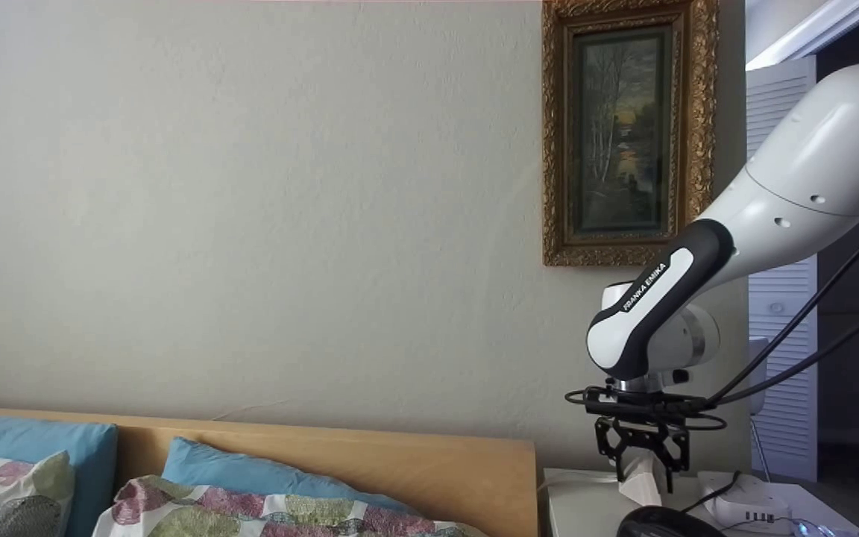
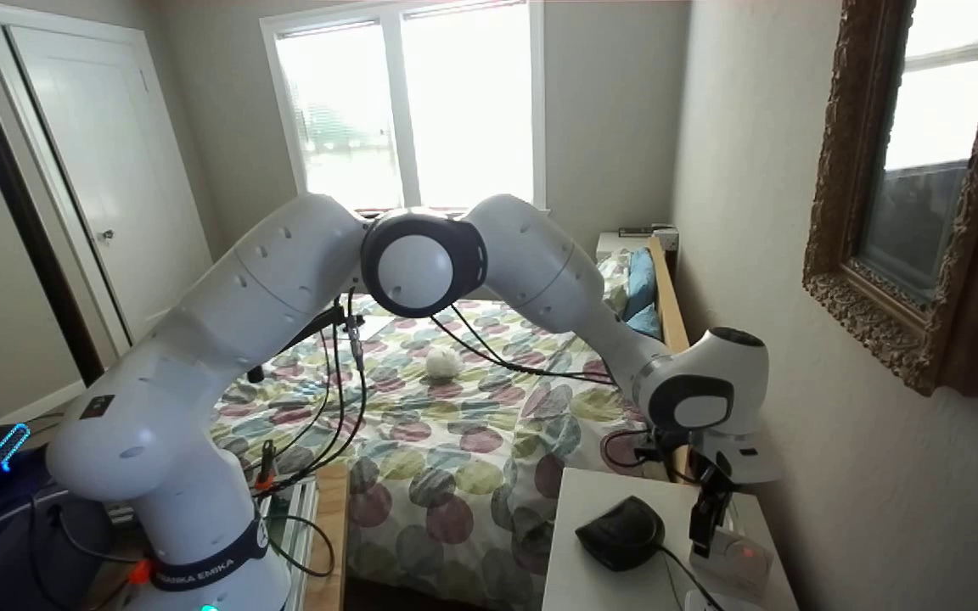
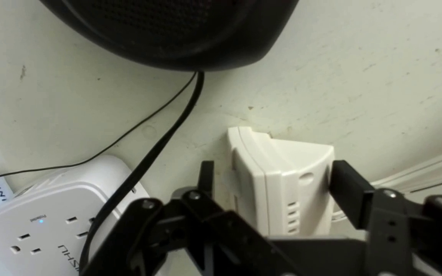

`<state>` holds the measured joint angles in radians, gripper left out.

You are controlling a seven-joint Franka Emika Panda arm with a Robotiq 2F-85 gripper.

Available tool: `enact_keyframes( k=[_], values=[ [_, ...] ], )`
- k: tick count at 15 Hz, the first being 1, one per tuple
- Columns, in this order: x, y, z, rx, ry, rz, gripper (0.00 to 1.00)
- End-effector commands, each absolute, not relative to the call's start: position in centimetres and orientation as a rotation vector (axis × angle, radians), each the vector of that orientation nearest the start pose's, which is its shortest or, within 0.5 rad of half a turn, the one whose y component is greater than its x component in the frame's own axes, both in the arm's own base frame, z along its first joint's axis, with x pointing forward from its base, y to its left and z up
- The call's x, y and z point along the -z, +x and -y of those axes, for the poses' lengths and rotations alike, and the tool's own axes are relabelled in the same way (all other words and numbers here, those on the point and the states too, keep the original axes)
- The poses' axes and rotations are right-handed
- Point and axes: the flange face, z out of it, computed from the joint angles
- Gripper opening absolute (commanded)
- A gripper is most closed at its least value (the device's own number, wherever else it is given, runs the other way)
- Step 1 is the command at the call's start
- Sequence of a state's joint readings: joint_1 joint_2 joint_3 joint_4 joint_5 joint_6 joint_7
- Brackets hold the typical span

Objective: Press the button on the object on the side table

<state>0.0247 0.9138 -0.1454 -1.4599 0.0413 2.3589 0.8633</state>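
Note:
The side table has a whitish top that shows in both exterior views (image 1: 586,511) (image 2: 587,518) and in the wrist view (image 3: 320,84). A white plastic device stands on it (image 3: 259,153), also in both exterior views (image 1: 640,488) (image 2: 739,564); a red light shows on it in an exterior view. It has several slots and a round recess; I cannot tell which part is the button. My gripper (image 3: 272,170) (image 1: 644,477) (image 2: 705,526) points down, open around the device. The right finger is at its side, perhaps touching; a gap shows at the left finger. Its lower part is hidden by the gripper.
A black rounded object (image 3: 171,34) (image 2: 625,535) with a cable lies on the table beside the gripper. A white power strip (image 3: 52,226) (image 1: 746,503) stands close by. The wooden headboard (image 1: 400,462), the wall and a framed picture (image 1: 631,134) are near the arm.

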Motion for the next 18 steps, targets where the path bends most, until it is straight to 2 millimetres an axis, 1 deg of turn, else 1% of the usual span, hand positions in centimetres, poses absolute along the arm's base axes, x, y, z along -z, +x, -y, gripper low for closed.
enact_keyframes(
  k=[1, 5, 9, 10, 11, 12, 15, 18],
  values=[
    [-13.58, 71.46, 6.9, 0.029, -2.83, -1.467, 0.76],
    [-13.62, 71.46, 6.96, 0.029, -2.833, -1.441, 0.79],
    [-13.68, 71.42, 6.92, 0.014, -2.832, -1.382, 0.77],
    [-13.7, 71.43, 6.91, 0.012, -2.828, -1.369, 0.74],
    [-13.77, 71.49, 6.96, 0.022, -2.827, -1.354, 0.68],
    [-13.83, 71.53, 7.01, 0.027, -2.828, -1.343, 0.7],
    [-14.02, 71.62, 7.24, 0.039, -2.824, -1.321, 0.68],
    [-14.13, 71.65, 7.43, 0.048, -2.823, -1.301, 0.71]
  ],
)
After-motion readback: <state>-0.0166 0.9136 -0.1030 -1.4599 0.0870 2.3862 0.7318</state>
